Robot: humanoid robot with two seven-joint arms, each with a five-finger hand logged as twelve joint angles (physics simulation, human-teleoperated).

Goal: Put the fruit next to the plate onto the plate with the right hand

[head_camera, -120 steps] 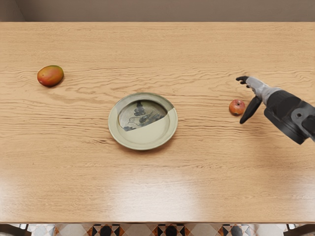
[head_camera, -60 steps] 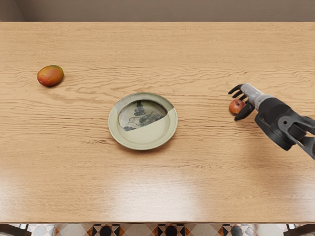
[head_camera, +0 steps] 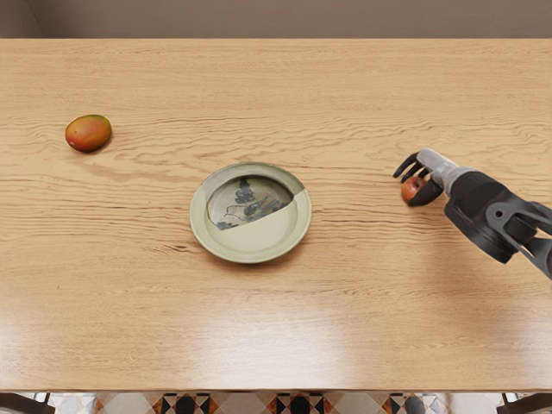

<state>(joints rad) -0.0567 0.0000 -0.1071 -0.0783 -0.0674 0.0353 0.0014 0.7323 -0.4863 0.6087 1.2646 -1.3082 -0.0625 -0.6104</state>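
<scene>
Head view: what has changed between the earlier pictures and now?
The right hand moved left in the picture, from beside the small red fruit to over it, and its fingers have closed around it. The fruit has not left its spot on the table. The plate and the mango stayed as they were.
</scene>
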